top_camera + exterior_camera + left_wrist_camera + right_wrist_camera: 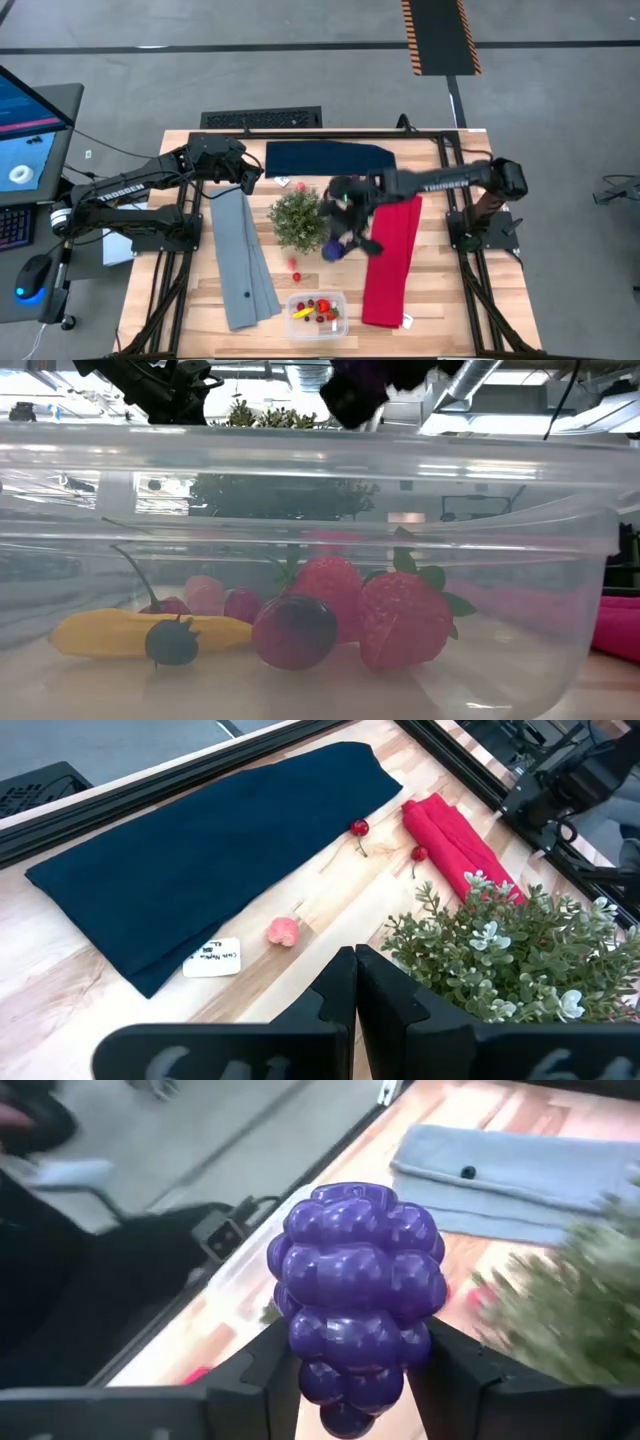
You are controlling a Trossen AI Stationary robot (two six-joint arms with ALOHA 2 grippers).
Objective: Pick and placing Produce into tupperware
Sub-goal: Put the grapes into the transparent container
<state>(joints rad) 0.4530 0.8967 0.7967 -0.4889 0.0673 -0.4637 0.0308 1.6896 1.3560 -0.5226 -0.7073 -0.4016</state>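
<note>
A purple grape cluster is held by my right gripper, which hangs over the table's middle, right of the green potted plant. The clear tupperware stands at the near edge. It holds strawberries, a dark cherry, a yellow piece and a small dark berry. Red berries lie on the wood between plant and tupperware. Two cherries and a pink piece lie by the dark blue cloth. My left gripper waits shut at the far left. My right gripper pinches the grape cluster between its two fingers, one on each side of its narrower end. The fingers slant down from the table's right side. The cluster is lifted clear of the table, its broad end pointing away from the wrist.
A grey cloth lies left of the plant, a red cloth right of it, and the dark blue cloth at the far side. A black box with a grille sits beyond the far edge, and metal frame rails run along both sides.
</note>
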